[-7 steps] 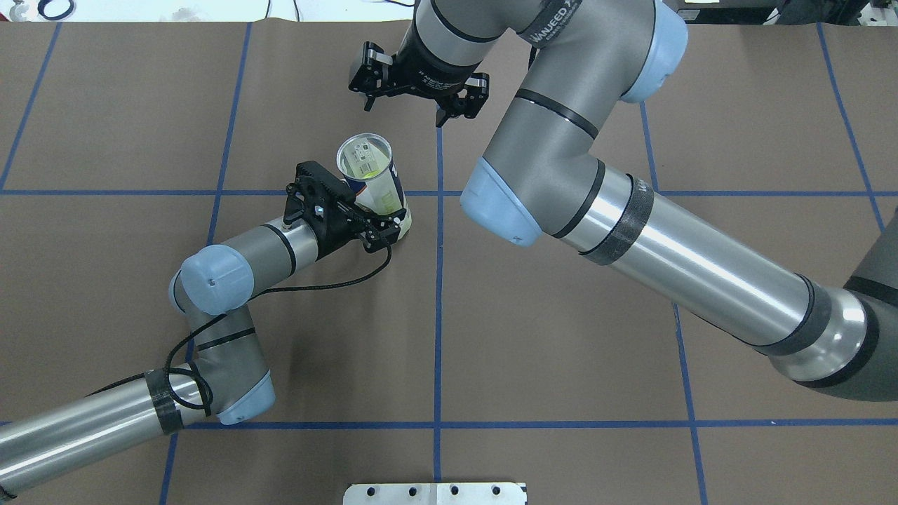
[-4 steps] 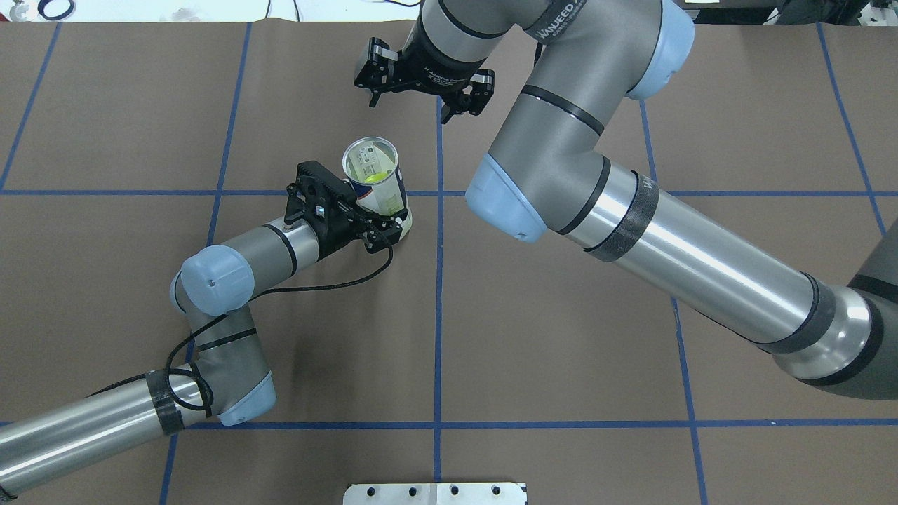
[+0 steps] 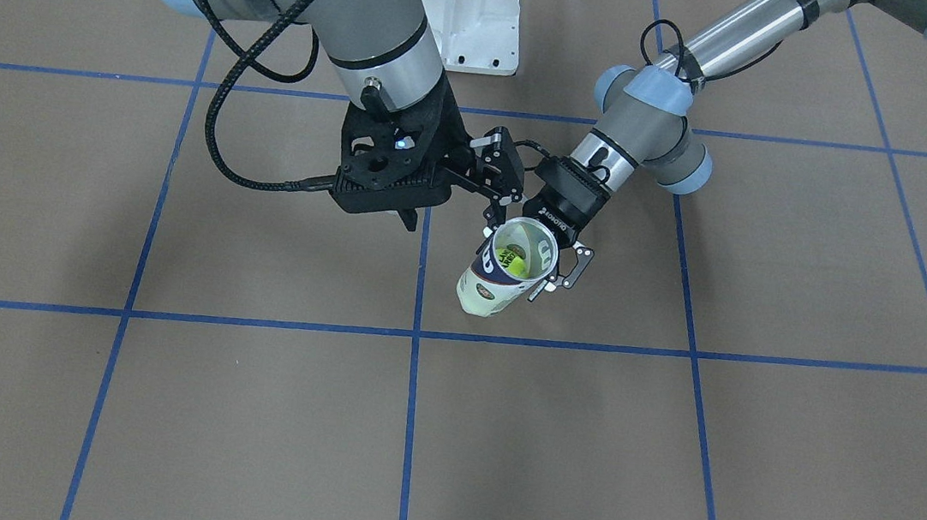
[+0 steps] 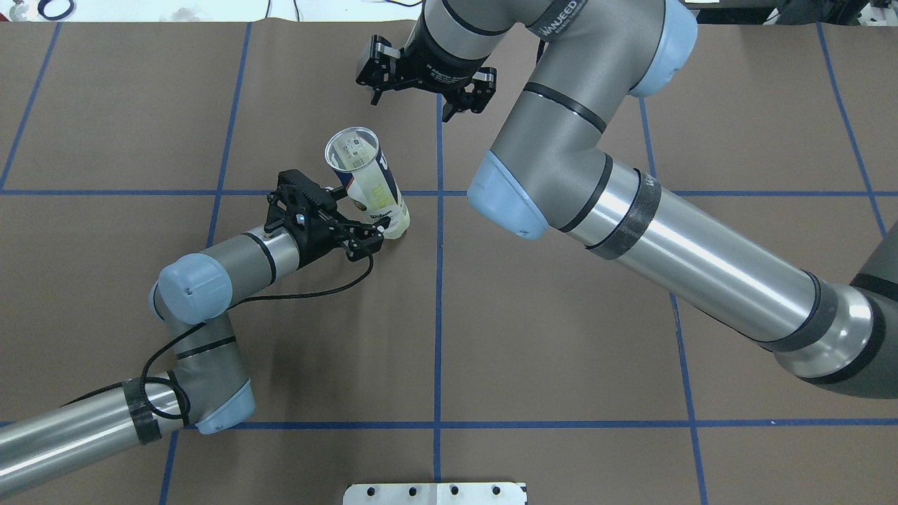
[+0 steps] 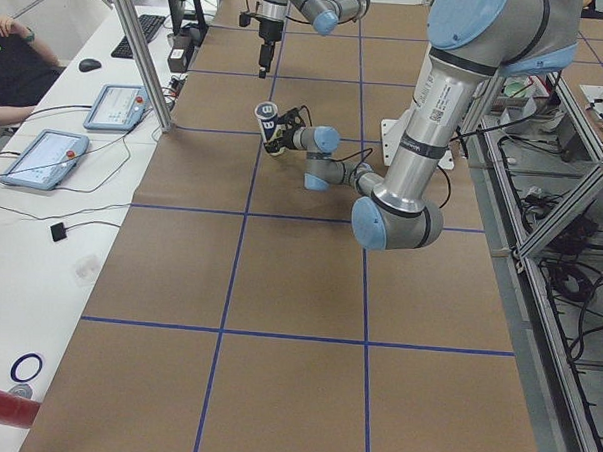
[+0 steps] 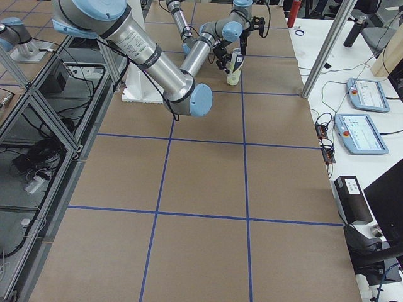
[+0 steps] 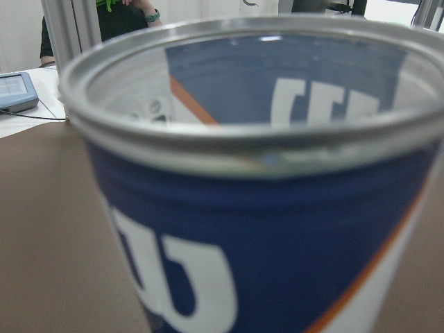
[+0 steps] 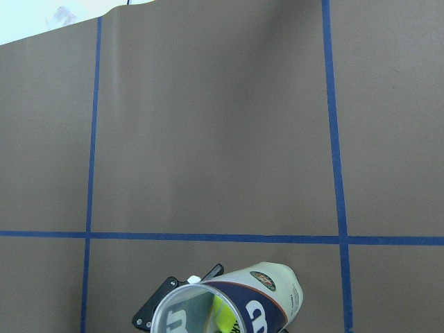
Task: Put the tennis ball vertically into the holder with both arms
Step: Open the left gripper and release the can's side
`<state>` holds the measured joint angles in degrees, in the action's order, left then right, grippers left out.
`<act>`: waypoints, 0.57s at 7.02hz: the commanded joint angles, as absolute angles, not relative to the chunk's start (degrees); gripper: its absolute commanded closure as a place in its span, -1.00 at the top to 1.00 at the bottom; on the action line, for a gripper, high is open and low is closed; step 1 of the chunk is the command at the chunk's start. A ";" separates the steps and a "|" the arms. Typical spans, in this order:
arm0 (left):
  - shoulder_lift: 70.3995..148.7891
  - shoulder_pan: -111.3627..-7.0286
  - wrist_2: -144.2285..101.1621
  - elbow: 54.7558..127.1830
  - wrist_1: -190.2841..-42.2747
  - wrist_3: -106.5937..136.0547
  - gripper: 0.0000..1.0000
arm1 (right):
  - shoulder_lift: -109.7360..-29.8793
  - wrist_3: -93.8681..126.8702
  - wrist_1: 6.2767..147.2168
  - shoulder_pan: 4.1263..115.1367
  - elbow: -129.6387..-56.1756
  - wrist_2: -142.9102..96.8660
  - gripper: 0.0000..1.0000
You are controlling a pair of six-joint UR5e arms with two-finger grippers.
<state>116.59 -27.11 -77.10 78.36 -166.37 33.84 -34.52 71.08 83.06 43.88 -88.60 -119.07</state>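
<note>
The holder [image 4: 366, 184], a clear tube with a navy and white label, stands leaning on the brown table. A yellow tennis ball [image 3: 511, 261] lies inside it and also shows in the right wrist view [image 8: 223, 312]. My left gripper [image 4: 365, 208] is open around the holder's lower part, one finger [image 3: 552, 286] showing beside it and the other hidden. The left wrist view is filled by the holder's rim [image 7: 243, 132]. My right gripper [image 4: 410, 105] hangs open and empty above and beyond the holder, and it also shows in the front view [image 3: 448, 226].
The white metal pedestal base [image 3: 471, 20] stands at the robot's side of the table [image 4: 435, 493]. Blue tape lines cross the brown cover. A white bench with tablets [image 5: 44, 160] and a person [image 5: 9, 58] lies beyond the table's far edge.
My left gripper has drawn back to the left, and the holder's top has leaned the same way. My right gripper has drifted slightly farther from the holder, still open.
</note>
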 commanded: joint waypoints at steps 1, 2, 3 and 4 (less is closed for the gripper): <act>114.43 -26.90 -77.17 80.68 -166.29 33.84 0.98 | -34.98 71.02 83.06 43.95 -88.68 -119.09 0.99; 114.43 -26.89 -77.17 80.68 -166.29 33.84 0.98 | -34.98 71.02 82.97 43.95 -88.68 -119.18 0.99; 114.43 -26.89 -77.17 80.68 -166.29 33.84 0.98 | -34.98 71.02 83.06 43.95 -88.68 -119.18 0.99; 114.35 -26.89 -77.17 80.94 -166.29 33.84 0.98 | -35.07 71.02 83.06 44.21 -88.94 -119.35 0.99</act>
